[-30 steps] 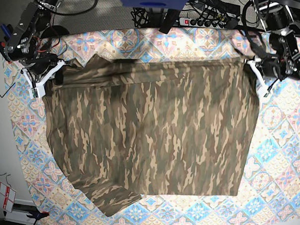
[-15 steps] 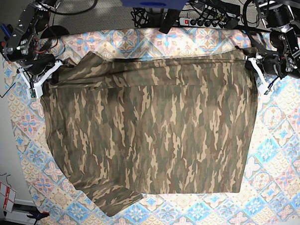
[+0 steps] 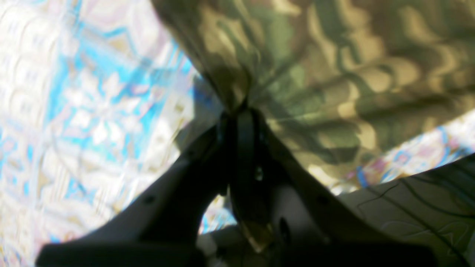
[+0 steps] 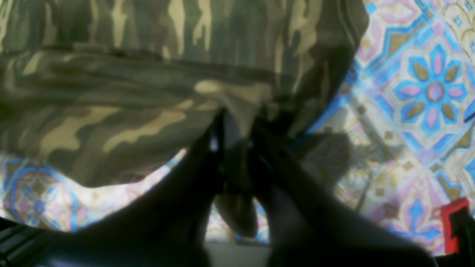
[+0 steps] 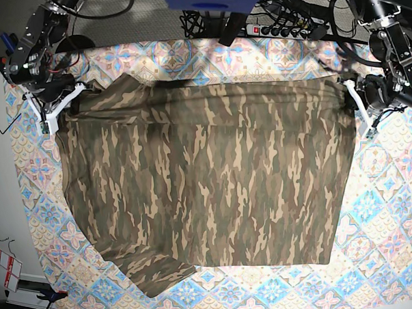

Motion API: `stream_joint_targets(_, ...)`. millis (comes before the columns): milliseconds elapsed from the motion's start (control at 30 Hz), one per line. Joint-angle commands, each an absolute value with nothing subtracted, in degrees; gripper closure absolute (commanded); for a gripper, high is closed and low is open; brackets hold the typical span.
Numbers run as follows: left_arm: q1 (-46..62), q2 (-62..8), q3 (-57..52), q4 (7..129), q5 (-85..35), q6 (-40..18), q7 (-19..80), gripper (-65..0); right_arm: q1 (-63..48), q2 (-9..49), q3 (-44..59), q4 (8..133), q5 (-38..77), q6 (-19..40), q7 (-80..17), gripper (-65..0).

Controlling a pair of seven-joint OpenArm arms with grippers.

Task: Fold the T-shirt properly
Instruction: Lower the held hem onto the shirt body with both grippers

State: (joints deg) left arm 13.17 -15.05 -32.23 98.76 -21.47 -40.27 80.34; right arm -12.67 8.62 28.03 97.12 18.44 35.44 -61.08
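The T-shirt [image 5: 205, 182], camouflage print, lies spread over most of the tabletop [image 5: 394, 224], which is covered by a blue-and-pink tile-patterned cloth [image 5: 389, 197]. Its upper edge runs taut between the two arms.

The right gripper [image 5: 57, 110] sits at about 9 o'clock of the shirt's upper corner, on the base view's left; the wrist view shows its jaws pressed together with a pinch of camouflage fabric [image 4: 237, 111] between them.

The left gripper [image 5: 362, 110] stands at about 2 o'clock of the shirt, on the base view's right; its jaws are likewise closed tight on a gathered fold of the shirt [image 3: 241, 104], the fabric fanning out from the pinch.

One sleeve [image 5: 153, 275] juts out at about 7 o'clock.

No containers are in view.

Beyond the tabletop at 12 o'clock lies a power strip [image 5: 283, 29] with tangled cables. Nothing rests on the shirt.
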Motion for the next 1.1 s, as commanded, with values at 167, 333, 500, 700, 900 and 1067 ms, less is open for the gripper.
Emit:
stream_joint_targets(167,12.70,-14.64,-37.32,99.91,-21.76,-40.00,80.00,-3.1,-12.26,9.71,28.35,97.98,18.77,35.21,-59.82,-0.2)
stream_joint_targets(333,12.70,-14.11,-40.31,99.91,-21.67,-40.00,80.00,-3.1,-12.26,9.71,28.62,98.24,18.68,35.21,-59.47,-0.2)
stream_joint_targets(500,13.85,-12.97,-40.31,100.18,-21.67,-40.00,76.26,-3.1,-12.53,9.71,28.35,98.51,18.68,35.21,-56.75,-0.2)
stream_joint_targets(700,18.86,-9.98,-40.04,108.53,-21.14,-40.00,66.77,-3.1,-12.70,9.71,28.26,98.59,18.59,35.21,-56.40,-0.2)
stream_joint_targets(900,18.15,-7.60,-40.13,109.14,-13.41,-40.00,63.25,-3.1,-12.70,9.71,27.03,102.02,12.00,31.87,-56.40,-0.2)
stream_joint_targets(1067,15.25,-5.49,-40.13,108.70,-7.25,-40.00,62.90,-3.1,-12.26,8.75,22.64,105.01,4.79,31.25,-56.40,-0.2)
